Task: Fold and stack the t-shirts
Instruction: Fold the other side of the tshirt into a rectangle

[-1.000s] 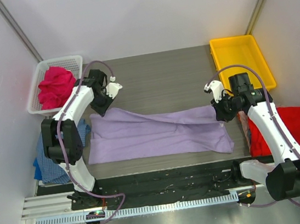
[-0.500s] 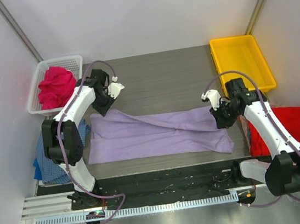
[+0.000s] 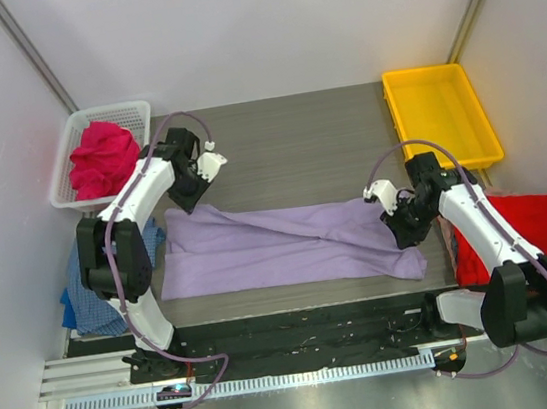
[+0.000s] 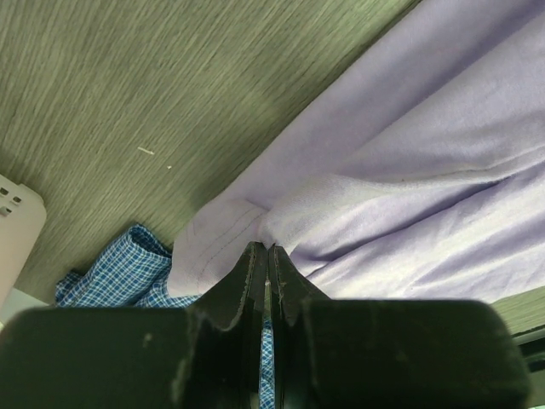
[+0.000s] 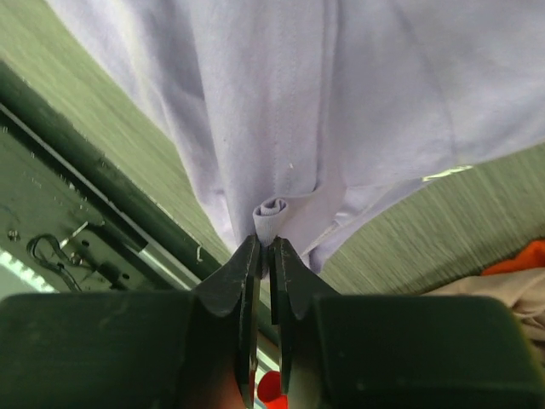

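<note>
The lavender t-shirt (image 3: 289, 243) lies spread lengthwise across the table, with a diagonal fold ridge through its middle. My left gripper (image 3: 187, 198) is shut on its far left corner; in the left wrist view the tips (image 4: 266, 249) pinch a peak of the lavender t-shirt (image 4: 409, 170). My right gripper (image 3: 401, 233) sits low over the shirt's right end, jaws a sliver apart with a small roll of lavender cloth (image 5: 277, 213) caught between the tips (image 5: 266, 241). The red t-shirt (image 3: 529, 231) lies crumpled at the right, the blue checked t-shirt (image 3: 79, 301) at the left edge, and the magenta-pink t-shirt (image 3: 101, 157) in the basket.
The white mesh basket (image 3: 130, 109) stands at the far left and the yellow tray (image 3: 440, 112) at the far right. The black front rail (image 3: 300, 327) runs along the near table edge, close under my right gripper. Blue checked cloth (image 4: 128, 264) lies just beside the left gripper.
My right gripper has swung toward the near side and come down with the shirt's right end, and its jaws have eased apart slightly. The left gripper has hardly moved.
</note>
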Controlling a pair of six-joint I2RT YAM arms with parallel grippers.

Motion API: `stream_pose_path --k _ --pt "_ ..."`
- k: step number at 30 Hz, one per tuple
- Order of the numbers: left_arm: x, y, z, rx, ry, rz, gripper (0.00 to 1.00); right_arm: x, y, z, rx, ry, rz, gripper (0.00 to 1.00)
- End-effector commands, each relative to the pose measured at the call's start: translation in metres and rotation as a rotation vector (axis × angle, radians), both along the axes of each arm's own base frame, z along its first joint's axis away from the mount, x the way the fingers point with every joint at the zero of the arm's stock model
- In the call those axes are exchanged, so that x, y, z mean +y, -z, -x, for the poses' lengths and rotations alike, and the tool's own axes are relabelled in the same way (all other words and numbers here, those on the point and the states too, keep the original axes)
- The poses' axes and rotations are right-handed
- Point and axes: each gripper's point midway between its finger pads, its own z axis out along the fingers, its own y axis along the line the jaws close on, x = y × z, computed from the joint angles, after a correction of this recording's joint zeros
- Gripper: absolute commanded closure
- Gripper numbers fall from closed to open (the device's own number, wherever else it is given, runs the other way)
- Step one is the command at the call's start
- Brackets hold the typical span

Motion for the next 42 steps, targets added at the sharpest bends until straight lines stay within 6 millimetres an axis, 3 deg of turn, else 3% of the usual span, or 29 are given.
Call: stream_pose_path --k 1,9,12,14,18,26,33,39,42 --pt "0.008 0.010 0.005 0.017 -0.008 -0.052 0.92 0.002 0.005 0.018 0.069 -0.088 -0.010 0.84" --pt "0.010 0.019 0.008 0.030 0.004 -0.087 0.91 0.001 0.011 0.038 0.157 -0.180 -0.004 0.83" --pt "0.010 0.021 0.006 0.027 0.006 -0.101 0.92 0.000 0.012 0.046 0.180 -0.211 -0.003 0.74" --pt "0.010 0.021 0.007 0.027 0.010 -0.111 0.92 -0.001 0.011 0.053 0.199 -0.242 -0.004 0.62" --pt "0.008 0.022 0.006 0.025 0.015 -0.116 0.92 -0.002 0.009 0.056 0.197 -0.256 -0.003 0.55" --pt "0.005 0.024 0.007 0.026 0.015 -0.118 0.92 0.004 0.005 0.009 0.071 -0.212 0.004 0.49" --pt "0.006 0.030 0.008 0.005 0.024 -0.115 0.92 0.022 0.012 -0.060 -0.031 -0.132 -0.050 0.44" --pt "0.005 0.034 0.008 -0.004 0.028 -0.105 0.93 0.041 0.031 -0.082 -0.009 -0.129 -0.080 0.39" --pt "0.005 0.034 0.007 -0.006 0.032 -0.107 0.93 0.049 0.039 -0.083 0.014 -0.139 -0.085 0.40"
